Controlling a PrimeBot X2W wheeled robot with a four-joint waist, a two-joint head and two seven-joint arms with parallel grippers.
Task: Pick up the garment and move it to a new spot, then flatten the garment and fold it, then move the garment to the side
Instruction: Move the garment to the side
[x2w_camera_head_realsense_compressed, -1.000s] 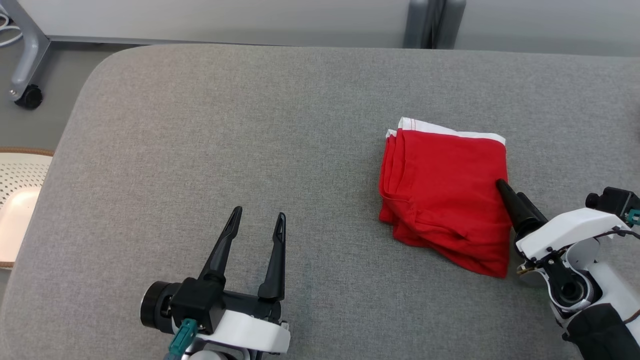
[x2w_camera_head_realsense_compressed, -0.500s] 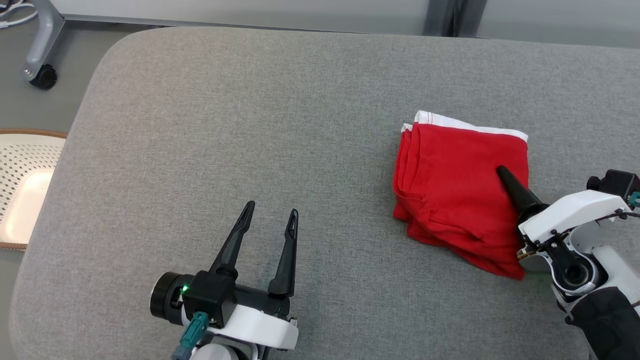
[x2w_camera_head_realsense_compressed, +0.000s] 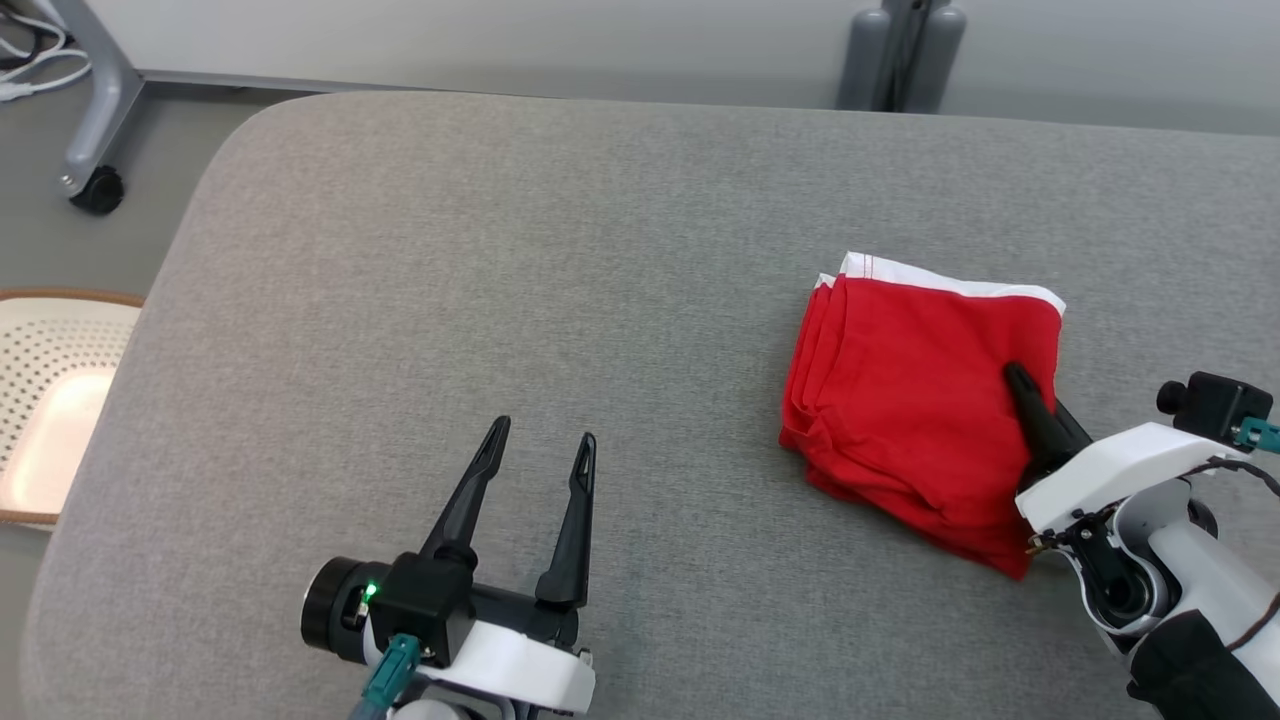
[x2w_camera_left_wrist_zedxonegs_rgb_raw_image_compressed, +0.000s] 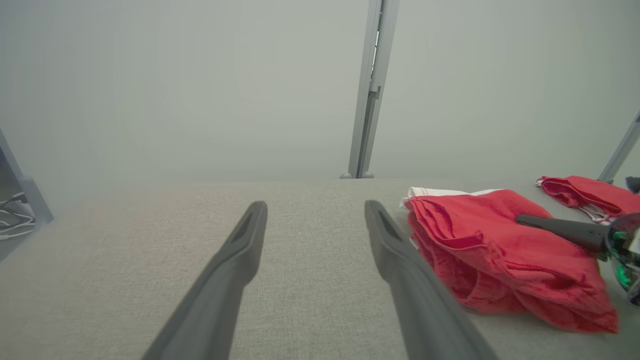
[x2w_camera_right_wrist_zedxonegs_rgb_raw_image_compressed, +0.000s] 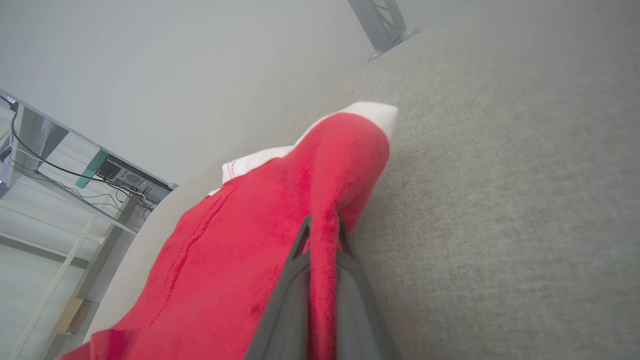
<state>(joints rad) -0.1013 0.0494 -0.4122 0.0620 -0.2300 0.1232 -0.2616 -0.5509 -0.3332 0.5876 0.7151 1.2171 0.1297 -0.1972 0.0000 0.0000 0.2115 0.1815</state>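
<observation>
Your garment (x2w_camera_head_realsense_compressed: 920, 410) is a red folded bundle with a white band along its far side. It lies flat on the right half of the grey counter (x2w_camera_head_realsense_compressed: 500, 250), well in from the far edge and nearer the near edge. The stacked folds show along its left side.

Your right claw (x2w_camera_head_realsense_compressed: 1018, 380) comes in low from the near-right and is pressed together on the garment's right-hand edge. In the right wrist view a ridge of red cloth stands pinched between the two fingers (x2w_camera_right_wrist_zedxonegs_rgb_raw_image_compressed: 295, 280), while the rest of the bundle rests on the counter.

Your left claw (x2w_camera_head_realsense_compressed: 544, 432) is spread wide and holds nothing. It sits over the near part of the counter, left of the middle, with its fingers pointing to the far edge, well apart from the garment.

From the left wrist view you can see a second red cloth (x2w_camera_left_wrist_zedxonegs_rgb_raw_image_compressed: 585, 192) lying further right, past the garment. Off the counter's left edge there is a white perforated basket (x2w_camera_head_realsense_compressed: 45, 390), and beyond the far-left corner a grey leg on a black caster (x2w_camera_head_realsense_compressed: 97, 188).
</observation>
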